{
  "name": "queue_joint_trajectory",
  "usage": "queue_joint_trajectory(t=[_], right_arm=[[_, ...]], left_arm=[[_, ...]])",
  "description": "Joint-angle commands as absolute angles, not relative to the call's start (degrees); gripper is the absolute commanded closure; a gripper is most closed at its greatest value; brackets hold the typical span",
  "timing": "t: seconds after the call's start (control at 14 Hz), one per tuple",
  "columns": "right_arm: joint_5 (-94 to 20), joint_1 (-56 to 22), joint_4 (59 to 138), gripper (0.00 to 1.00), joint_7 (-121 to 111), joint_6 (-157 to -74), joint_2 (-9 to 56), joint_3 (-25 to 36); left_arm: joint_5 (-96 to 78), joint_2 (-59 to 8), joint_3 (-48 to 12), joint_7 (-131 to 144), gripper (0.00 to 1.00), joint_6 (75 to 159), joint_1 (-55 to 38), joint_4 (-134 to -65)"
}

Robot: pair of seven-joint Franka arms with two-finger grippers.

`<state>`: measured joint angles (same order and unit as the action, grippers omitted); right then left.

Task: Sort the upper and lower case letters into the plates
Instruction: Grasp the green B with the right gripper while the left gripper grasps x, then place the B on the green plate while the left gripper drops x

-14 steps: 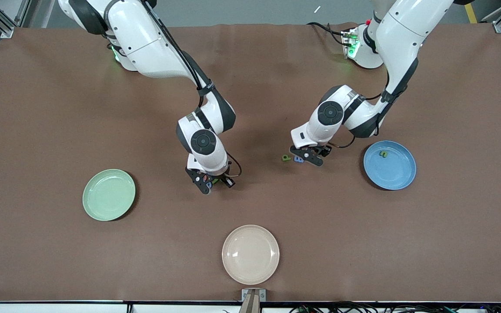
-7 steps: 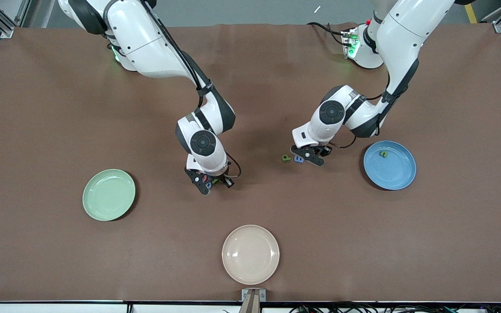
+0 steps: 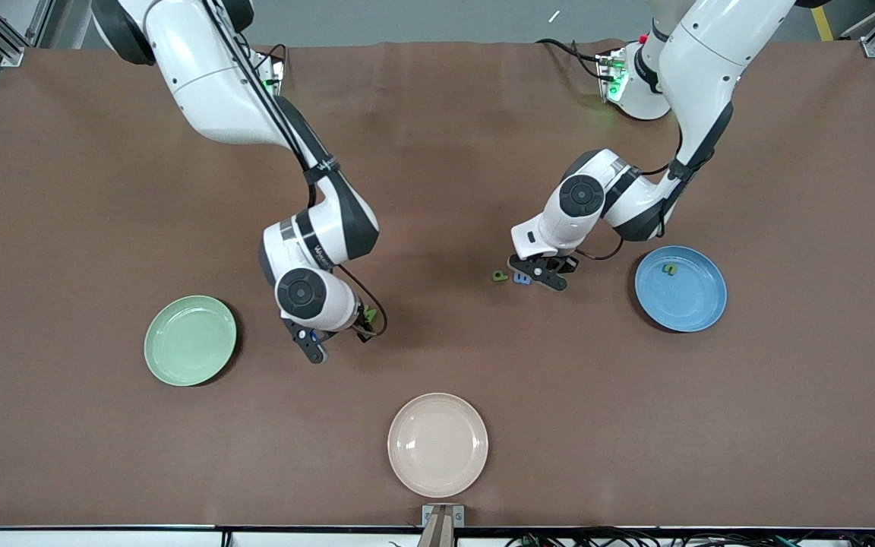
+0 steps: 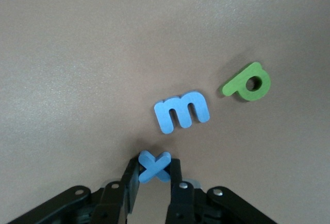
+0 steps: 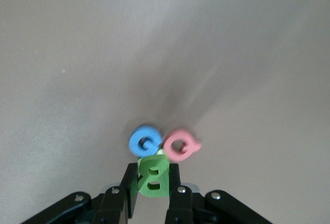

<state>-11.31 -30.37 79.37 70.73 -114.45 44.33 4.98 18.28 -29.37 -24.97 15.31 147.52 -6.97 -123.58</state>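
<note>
My right gripper (image 3: 316, 346) is shut on a green letter B (image 5: 153, 176), near the mint green plate (image 3: 190, 340). In the right wrist view a blue G (image 5: 143, 140) and a pink Q (image 5: 179, 144) lie on the table just past the fingertips. My left gripper (image 3: 540, 275) is low at the table, shut on a blue x (image 4: 154, 166). A blue m (image 4: 182, 112) and a green p (image 4: 247, 81) lie beside it. The sky blue plate (image 3: 684, 300) holds one small green letter (image 3: 669, 268).
A cream-beige plate (image 3: 437, 444) sits near the table's front edge, nearer the camera than both grippers. A bit of green (image 3: 368, 312) shows in the fingers beside the right wrist. Brown table surface lies between the three plates.
The right arm has swung toward the mint green plate with the green B in its fingers. The left gripper has closed on the blue x and stayed in place.
</note>
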Motion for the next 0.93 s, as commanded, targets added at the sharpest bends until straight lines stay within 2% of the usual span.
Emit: queue_joint_trajectory(t=[0.0,0.07,0.29,0.43,0.57,0.86], right_arm=[[-11.00,-27.78,84.71,1.00,64.17,-114.51,39.48,5.18],[-10.20,-26.99,88.82,1.00,61.72,-115.65,36.24,5.27],[-9.93,-24.00,103.85,1.00,48.90,-124.25,26.57,5.27],[-8.62,-22.77,108.35,1.00,42.65,-124.80,23.92,5.62],[-5.20,-20.84,114.40,0.99,38.08,-128.99,21.28,5.98],[-4.83,-19.52,115.93,0.99,32.45,-131.48,20.83,5.98]], left_arm=[[19.07,-30.15,-25.05,15.21,0.87,149.85,-6.95,-124.01],[19.07,-29.97,-25.05,15.21,0.90,149.85,-6.77,-124.01],[19.16,-28.22,-25.14,14.68,0.89,148.89,-5.72,-124.19],[19.16,-26.03,-25.22,13.02,0.89,147.05,-3.79,-124.63],[19.42,-23.48,-25.40,7.77,0.89,142.50,-1.42,-124.98],[19.60,-19.26,-25.49,-4.01,0.89,139.31,5.86,-127.61]])
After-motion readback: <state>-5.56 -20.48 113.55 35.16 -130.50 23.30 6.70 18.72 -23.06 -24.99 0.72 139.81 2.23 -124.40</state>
